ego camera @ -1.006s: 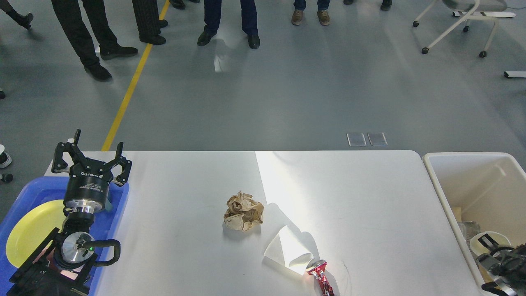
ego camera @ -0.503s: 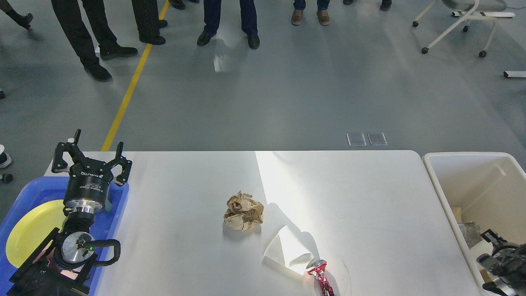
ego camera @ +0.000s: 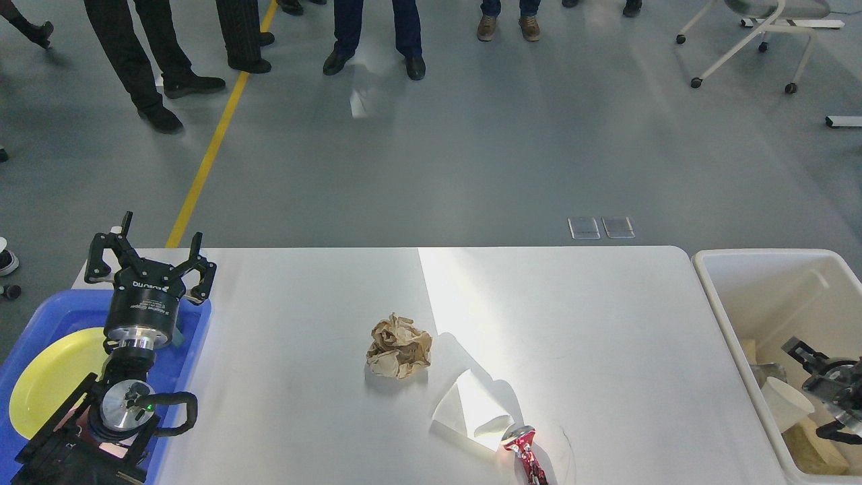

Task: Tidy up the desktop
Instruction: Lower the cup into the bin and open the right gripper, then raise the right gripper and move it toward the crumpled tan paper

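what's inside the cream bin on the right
A white paper cup, brownish and clear scraps, with the right claw over them. The bin bottom is partly hidden and cropped.

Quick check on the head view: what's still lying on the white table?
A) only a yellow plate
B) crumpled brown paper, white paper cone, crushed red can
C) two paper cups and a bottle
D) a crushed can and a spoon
B: the crumpled brown paper sits mid-table, the white paper cone lies just right of and nearer than it, and the crushed red can lies at the near edge.
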`<state>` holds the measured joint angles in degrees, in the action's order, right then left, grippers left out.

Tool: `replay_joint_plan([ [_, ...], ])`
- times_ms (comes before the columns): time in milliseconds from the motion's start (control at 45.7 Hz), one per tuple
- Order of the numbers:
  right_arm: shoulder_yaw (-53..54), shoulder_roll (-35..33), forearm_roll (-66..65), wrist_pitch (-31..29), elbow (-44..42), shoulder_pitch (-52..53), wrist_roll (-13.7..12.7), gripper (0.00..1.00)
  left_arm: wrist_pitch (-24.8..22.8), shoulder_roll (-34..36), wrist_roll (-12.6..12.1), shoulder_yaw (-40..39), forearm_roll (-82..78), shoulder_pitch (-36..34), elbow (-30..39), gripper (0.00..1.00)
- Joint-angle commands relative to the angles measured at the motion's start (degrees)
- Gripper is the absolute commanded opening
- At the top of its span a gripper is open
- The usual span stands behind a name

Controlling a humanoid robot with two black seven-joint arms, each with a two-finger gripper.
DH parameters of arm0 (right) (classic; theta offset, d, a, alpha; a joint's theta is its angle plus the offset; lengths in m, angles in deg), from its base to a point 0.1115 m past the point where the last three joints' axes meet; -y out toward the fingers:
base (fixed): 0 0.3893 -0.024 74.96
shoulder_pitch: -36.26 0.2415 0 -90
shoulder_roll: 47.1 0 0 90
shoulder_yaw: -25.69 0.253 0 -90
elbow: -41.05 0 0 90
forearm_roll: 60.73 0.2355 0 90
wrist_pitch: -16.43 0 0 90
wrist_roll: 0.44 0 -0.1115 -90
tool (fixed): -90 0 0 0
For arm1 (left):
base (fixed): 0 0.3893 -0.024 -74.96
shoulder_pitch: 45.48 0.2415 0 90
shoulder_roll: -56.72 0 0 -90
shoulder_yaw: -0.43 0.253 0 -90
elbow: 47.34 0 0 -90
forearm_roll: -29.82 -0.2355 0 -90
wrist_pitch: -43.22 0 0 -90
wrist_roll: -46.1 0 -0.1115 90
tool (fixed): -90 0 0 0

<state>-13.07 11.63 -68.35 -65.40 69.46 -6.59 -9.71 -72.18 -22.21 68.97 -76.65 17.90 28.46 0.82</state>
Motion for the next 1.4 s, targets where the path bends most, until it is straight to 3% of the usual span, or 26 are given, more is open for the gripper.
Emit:
replay_joint_plan([
  [0, -0.45, -5.38, -8.72, -4.21, 9.81, 8.20, -0.32, 1.00, 0.00, 0.00, -0.02, 0.00, -0.03, 0.07, 0.00, 0.96],
  [153, -9.04, -7.23, -12.34, -15.27, 17.11, 21.11, -0.41, 1.00, 0.00, 0.00, -0.02, 0.00, -0.03, -0.02, 0.00, 0.96],
  [328, -20.83, -3.02, -11.90, -31.97, 23.44, 38.17, -0.41, 1.00, 0.00, 0.00, -0.11, 0.00, 0.05, -0.02, 0.00, 0.96],
  [438, -22.86, -1.17, -11.90, -38.75, 30.46, 47.31, -0.49, 1.00, 0.00, 0.00, -0.11, 0.00, 0.05, -0.02, 0.00, 0.96],
  [612, -26.37, 2.43, -10.50, -39.90, 48.13, 64.89, -0.58, 1.00, 0.00, 0.00, -0.11, 0.00, 0.05, -0.02, 0.00, 0.96],
  [766, -27.78, 7.53, -0.39, -39.99, 55.96, 74.74, -0.58, 1.00, 0.00, 0.00, -0.11, 0.00, -0.03, 0.06, 0.00, 0.96],
  [941, -27.69, 10.34, 1.90, -39.64, 65.01, 83.88, -0.58, 1.00, 0.00, 0.00, -0.02, 0.00, -0.03, 0.07, 0.00, 0.96],
  [1225, -27.78, 16.94, 8.58, -39.20, 68.18, 88.11, -0.58, 0.99, 0.00, 0.00, -0.02, 0.00, -0.03, 0.07, 0.00, 0.96],
  [1378, -27.87, 16.85, 7.97, -39.99, 68.18, 88.02, 0.12, 0.99, 0.00, 0.00, -0.11, 0.00, 0.05, 0.06, 0.00, 0.96],
])
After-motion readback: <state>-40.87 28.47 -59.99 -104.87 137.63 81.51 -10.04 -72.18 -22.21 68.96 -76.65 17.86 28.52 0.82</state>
